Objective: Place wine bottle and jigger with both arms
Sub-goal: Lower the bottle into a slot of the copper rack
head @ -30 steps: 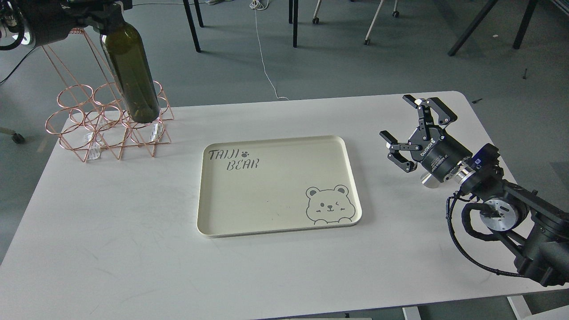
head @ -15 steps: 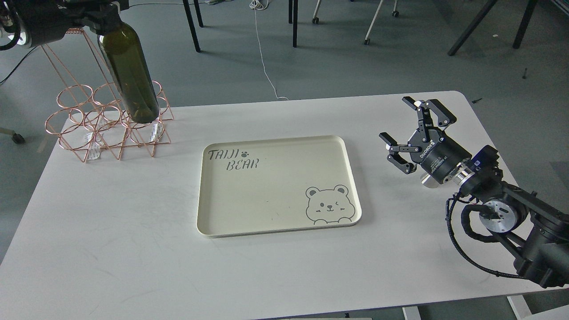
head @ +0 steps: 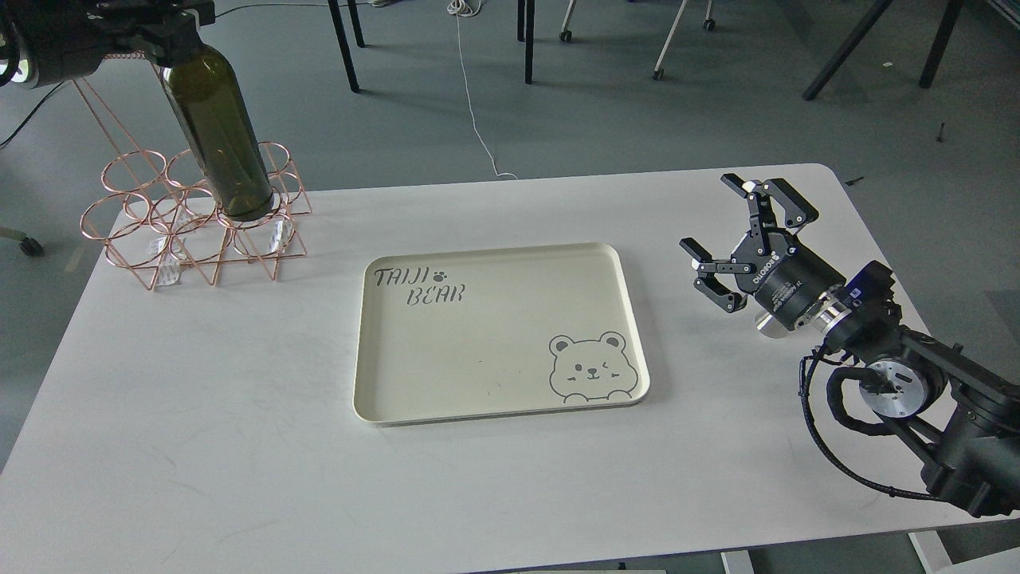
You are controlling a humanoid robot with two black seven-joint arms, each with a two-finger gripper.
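Note:
The wine bottle (head: 219, 131) is dark olive green and leans with its top to the left at the far left. Its base is held just above a front ring of the copper wire rack (head: 195, 227). My left gripper (head: 163, 32) is shut on the bottle's neck at the top left corner; the neck is hidden by it. My right gripper (head: 729, 235) is open and empty, hovering over the table right of the tray. A small shiny steel piece (head: 769, 323), possibly the jigger, shows under the right gripper's body and is mostly hidden.
A cream tray (head: 498, 399) with a bear drawing and "TAIJI BEAR" lies in the middle of the white table (head: 239, 446). Chair and table legs stand on the floor beyond the far edge.
The left gripper and the bottle have moved left. The right gripper has barely moved.

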